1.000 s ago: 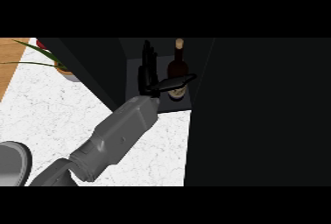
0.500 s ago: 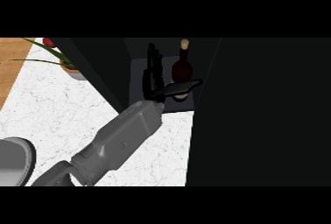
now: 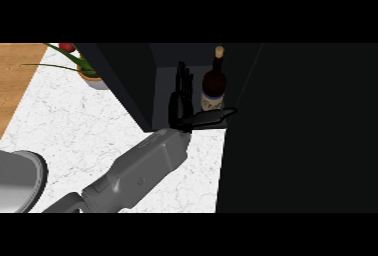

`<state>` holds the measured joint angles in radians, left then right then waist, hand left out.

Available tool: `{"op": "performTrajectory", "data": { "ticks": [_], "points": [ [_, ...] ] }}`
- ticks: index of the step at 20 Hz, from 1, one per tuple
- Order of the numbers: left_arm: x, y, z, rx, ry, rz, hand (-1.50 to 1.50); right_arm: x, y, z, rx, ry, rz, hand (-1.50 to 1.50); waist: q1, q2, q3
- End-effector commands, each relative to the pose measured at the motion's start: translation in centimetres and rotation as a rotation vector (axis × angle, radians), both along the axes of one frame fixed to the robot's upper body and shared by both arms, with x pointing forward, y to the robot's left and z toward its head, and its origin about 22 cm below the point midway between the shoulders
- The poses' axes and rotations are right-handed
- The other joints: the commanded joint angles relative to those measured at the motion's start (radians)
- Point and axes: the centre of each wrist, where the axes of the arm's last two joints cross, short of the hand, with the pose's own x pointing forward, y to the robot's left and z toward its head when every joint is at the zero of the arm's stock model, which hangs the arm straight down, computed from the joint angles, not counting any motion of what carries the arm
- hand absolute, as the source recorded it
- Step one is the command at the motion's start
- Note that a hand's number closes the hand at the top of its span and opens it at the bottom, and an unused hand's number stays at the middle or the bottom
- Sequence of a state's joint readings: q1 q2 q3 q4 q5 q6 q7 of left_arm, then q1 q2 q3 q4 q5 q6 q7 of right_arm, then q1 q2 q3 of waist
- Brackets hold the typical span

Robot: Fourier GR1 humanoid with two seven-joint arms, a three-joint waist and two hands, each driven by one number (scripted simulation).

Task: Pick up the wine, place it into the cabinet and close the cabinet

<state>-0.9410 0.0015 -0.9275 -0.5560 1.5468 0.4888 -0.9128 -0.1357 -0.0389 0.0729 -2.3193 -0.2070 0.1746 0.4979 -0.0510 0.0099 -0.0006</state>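
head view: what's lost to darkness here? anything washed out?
Head view: the cabinet reads almost solid black, its door and interior hard to separate; the black left hand blends into the dark opening, only its outline clear. The wine still shows by its pale label. The white counter is bright but keeps its marbling, no glare.

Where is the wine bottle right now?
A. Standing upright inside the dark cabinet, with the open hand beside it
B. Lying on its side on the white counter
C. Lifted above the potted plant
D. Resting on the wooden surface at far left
A. The wine bottle stands upright inside the dark cabinet, and the hand beside it has straight fingers and an outstretched thumb, not curled round the bottle.
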Motion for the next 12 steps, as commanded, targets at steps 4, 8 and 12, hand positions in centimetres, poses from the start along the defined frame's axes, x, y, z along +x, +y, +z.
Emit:
{"op": "performTrajectory", "data": {
  "ticks": [4,8,12],
  "points": [
    [-2.2,-0.7,-0.9,0.023,-0.042,-0.006,-1.5,-1.4,0.5,0.2,0.009,0.021,-0.018,-1.5,0.026,-0.008,0.0],
    [-2.9,-0.8,-1.1,0.009,-0.058,0.0,-1.5,-0.5,0.7,0.0,0.009,0.022,-0.029,-1.5,0.04,-0.01,0.0],
    [-4.1,0.0,-2.5,0.007,-0.076,-0.029,-1.5,-1.3,-0.9,-1.7,0.006,0.023,-0.031,-1.5,0.048,-0.011,0.001]
  ]
}}
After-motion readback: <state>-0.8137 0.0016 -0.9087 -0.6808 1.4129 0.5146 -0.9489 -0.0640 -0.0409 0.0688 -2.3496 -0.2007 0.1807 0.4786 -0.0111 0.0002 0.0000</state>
